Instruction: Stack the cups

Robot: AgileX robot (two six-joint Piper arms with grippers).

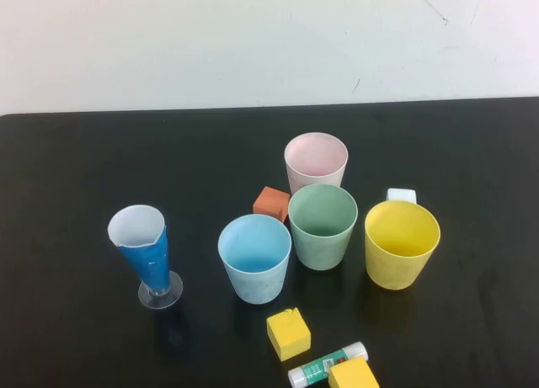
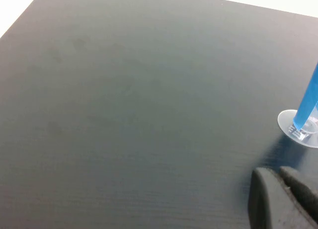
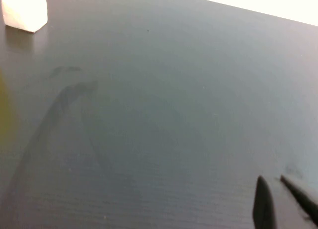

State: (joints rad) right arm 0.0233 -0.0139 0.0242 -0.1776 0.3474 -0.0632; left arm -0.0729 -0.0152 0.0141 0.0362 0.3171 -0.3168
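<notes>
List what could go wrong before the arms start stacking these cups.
1. The green cup stands tight among the blue cup, pink cup and orange block; a finger going in may knock a neighbour.
2. The footed cone glass, near the shut left gripper, looks top-heavy and could tip if brushed.
3. The shut right gripper must open first, and the yellow cup has a white block right behind it.

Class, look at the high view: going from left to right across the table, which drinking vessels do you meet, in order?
Blue-and-white cone glass → light blue cup → green cup → yellow cup. The pink cup, farther back, overlaps the green one sideways, so I leave it out.
</notes>
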